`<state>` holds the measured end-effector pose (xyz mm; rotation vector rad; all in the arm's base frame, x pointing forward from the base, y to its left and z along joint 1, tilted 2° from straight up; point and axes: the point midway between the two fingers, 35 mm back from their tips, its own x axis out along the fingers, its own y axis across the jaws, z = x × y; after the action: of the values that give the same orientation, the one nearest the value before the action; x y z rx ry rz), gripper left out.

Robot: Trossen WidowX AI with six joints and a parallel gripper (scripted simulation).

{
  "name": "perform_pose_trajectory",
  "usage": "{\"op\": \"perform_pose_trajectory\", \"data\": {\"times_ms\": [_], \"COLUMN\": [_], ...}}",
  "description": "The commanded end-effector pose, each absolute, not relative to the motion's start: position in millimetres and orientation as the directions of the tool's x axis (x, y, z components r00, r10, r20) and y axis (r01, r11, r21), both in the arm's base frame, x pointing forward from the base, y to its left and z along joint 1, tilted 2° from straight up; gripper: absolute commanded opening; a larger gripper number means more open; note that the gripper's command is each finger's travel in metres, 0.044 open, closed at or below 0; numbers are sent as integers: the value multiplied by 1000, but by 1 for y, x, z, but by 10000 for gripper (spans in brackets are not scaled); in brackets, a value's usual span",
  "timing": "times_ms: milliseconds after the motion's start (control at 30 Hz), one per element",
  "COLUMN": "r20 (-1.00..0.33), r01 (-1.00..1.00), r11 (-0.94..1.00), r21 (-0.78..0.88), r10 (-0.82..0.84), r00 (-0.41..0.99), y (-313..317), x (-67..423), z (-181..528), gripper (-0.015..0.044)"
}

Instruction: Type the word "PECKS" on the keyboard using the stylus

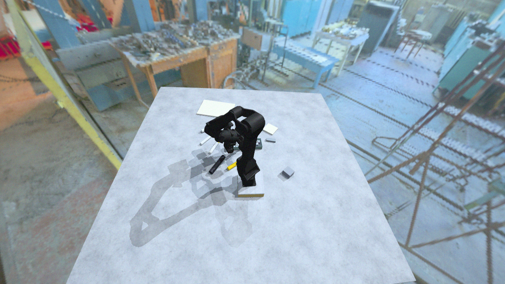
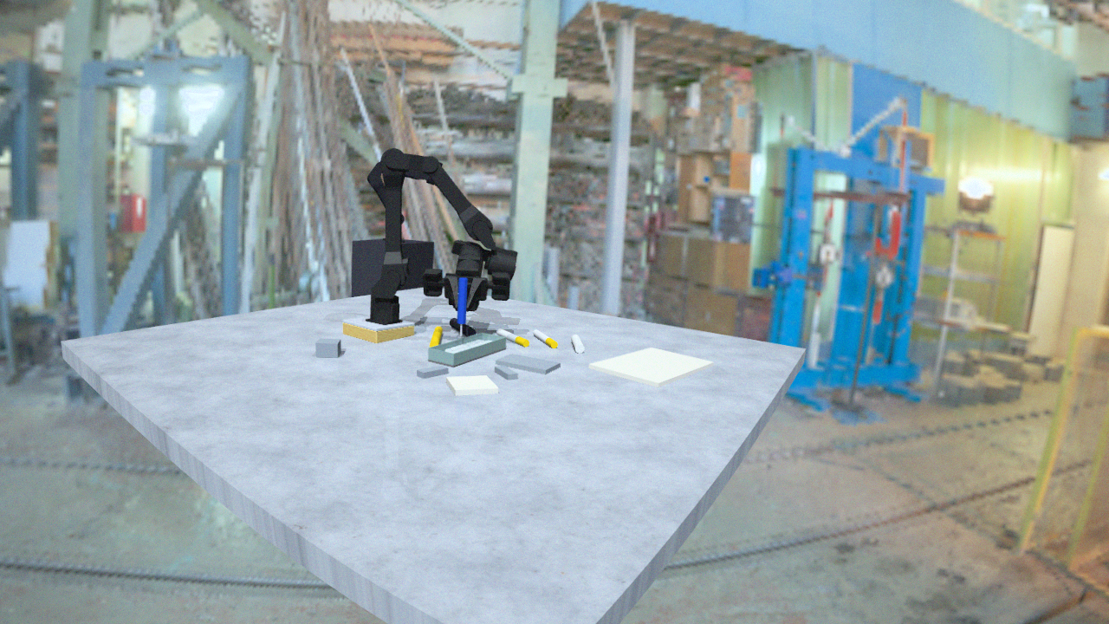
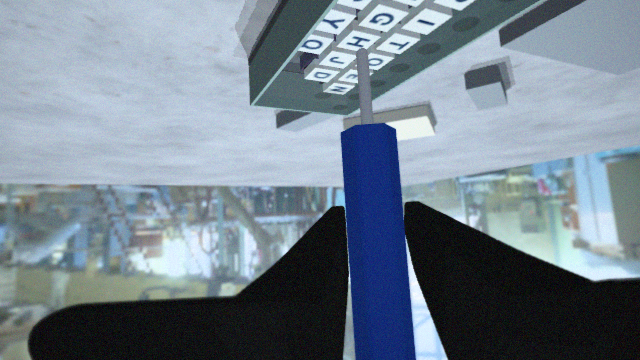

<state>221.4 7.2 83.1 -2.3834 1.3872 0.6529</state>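
Black fingers flank a deep blue stylus [image 3: 375, 215] with a pale grey tip. Beyond that tip the keyboard [image 3: 280, 55] is dark green, its keys white with navy letters. Under the fingers the desk [image 3: 125, 100] is mottled pale grey.

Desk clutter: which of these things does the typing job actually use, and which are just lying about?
In use:
- blue stylus, gripped between the fingers
- keyboard

Lying about:
- yellow-and-white markers
- black cylinder
- grey blocks
- cream pads
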Motion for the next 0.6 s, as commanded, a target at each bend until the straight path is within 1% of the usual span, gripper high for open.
{"op": "perform_pose_trajectory", "data": {"times_ms": [0,33,133,567], "r20": [-521,-521,-521,-521], "r01": [-874,-874,-874,-874], "r11": [-484,-484,-484,-484], "r21": [-37,-37,-37,-37], "r10": [-737,-737,-737,-737], "r00": [431,431,431,431], "y": [7,7,6,6], "x": [221,221,222,222], "z": [79,79,76,74], "gripper": [0,0,79,81]}}
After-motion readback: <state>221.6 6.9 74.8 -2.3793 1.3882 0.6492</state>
